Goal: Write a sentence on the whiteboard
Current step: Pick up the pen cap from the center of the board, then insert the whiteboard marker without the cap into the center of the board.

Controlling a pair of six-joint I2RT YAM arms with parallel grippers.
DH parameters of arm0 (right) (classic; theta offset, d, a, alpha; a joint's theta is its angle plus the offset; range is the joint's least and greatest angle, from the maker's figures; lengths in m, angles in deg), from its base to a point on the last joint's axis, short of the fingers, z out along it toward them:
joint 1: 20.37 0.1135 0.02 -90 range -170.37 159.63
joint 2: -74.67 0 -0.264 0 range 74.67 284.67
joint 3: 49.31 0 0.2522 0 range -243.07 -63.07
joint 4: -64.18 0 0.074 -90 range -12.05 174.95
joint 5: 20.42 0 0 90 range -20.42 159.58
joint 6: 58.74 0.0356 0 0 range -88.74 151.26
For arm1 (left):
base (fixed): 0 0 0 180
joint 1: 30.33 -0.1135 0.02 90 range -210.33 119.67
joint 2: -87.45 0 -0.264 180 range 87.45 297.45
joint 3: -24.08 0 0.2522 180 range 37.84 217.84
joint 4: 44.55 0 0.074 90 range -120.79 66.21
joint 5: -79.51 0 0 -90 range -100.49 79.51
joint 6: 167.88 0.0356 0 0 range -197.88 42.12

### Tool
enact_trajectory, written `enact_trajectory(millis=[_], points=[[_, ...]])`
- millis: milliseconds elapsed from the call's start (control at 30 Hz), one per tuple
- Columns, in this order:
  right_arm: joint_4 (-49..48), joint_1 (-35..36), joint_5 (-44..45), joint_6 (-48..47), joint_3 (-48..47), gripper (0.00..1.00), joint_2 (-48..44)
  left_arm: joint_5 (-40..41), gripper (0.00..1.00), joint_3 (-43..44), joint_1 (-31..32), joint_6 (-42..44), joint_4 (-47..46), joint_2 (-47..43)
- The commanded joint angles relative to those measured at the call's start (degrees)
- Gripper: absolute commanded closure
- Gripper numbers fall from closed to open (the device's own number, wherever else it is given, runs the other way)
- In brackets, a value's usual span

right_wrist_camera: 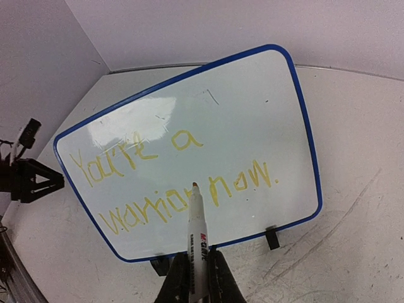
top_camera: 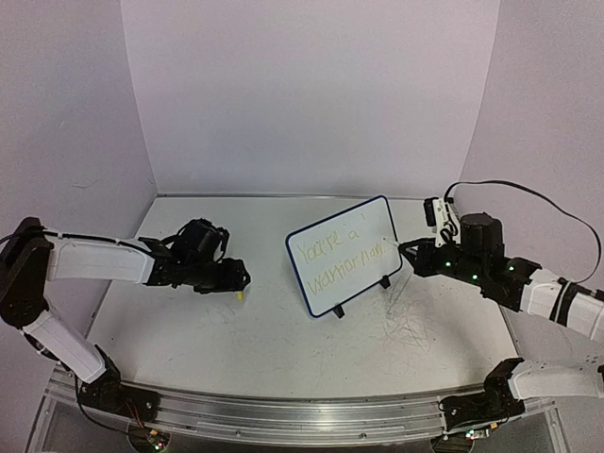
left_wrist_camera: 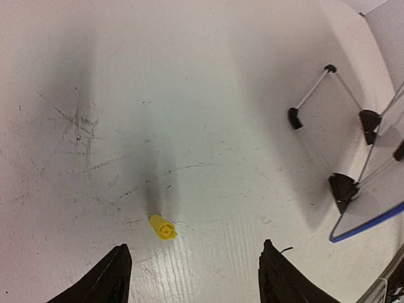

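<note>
The whiteboard [top_camera: 344, 257] [right_wrist_camera: 252, 107] stands tilted on its black feet at mid-table, blue-rimmed. The sentence [top_camera: 342, 253] [right_wrist_camera: 187, 140] reads "You're a warrior now." in yellow, in two lines. My right gripper [top_camera: 411, 251] [right_wrist_camera: 197, 260] is shut on a white marker [right_wrist_camera: 197, 230]. Its tip points at the board's lower line; I cannot tell whether it touches. My left gripper [top_camera: 238, 276] [left_wrist_camera: 194, 247] is open, low over the table left of the board. A yellow marker cap [left_wrist_camera: 163, 228] [top_camera: 242, 294] lies on the table just ahead of its left finger, touching neither finger.
The board's wire stand and black feet [left_wrist_camera: 344, 186] sit to the right in the left wrist view. Pen scuffs [top_camera: 415, 326] mark the white table near the right arm. A black cable [top_camera: 514, 189] loops above that arm. A metal rail [top_camera: 283, 411] runs along the near edge.
</note>
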Motion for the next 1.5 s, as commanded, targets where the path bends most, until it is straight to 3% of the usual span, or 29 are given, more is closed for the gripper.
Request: enact_trajectory(millis=[0,133,433,533,633,767,933,1100,1267,1467], points=[[-3.13,0.44,-0.62,-0.6,1.68,0.92,-4.41,4.5,0.3,6.89,0.24,1.29,5.61,7.81],[-2.72,0.46,-0.47,-0.7,3.58,0.92,-7.19,6.27,0.38,10.27,0.88,2.03,7.63,12.71],[-2.32,0.44,-1.17,-0.35,4.71,0.91,-9.49,7.05,0.72,12.11,1.45,2.31,8.22,17.21],[-2.23,0.44,-1.71,-0.15,4.09,0.91,-9.5,7.22,0.86,11.78,1.81,2.18,8.4,15.43],[-1.92,0.49,-2.62,-0.2,3.33,0.92,-9.35,5.69,0.95,10.77,1.82,2.16,8.65,7.93],[-2.1,0.53,-8.14,-1.01,2.04,0.93,-7.08,0.89,0.97,9.1,1.81,2.4,9.13,-6.29],[-9.35,2.11,-22.76,0.53,1.07,0.96,-2.21,-12.53,0.99,7.78,1.75,3.63,8.74,-22.9],[-16.66,13.5,-29.46,1.32,-4.16,0.98,4.96,-26.91,1.0,3.49,1.78,3.32,-1.26,-34.91],[-23.18,22.4,-31.52,3.94,-12.41,1.0,12.98,-37.32,1.0,-1.31,1.82,-0.3,-16.83,-38.02],[-27.52,25.22,-32.72,5.86,-19.2,1.0,17.43,-39.7,1.0,-1.39,1.86,-1.06,-18.52,-36.98]])
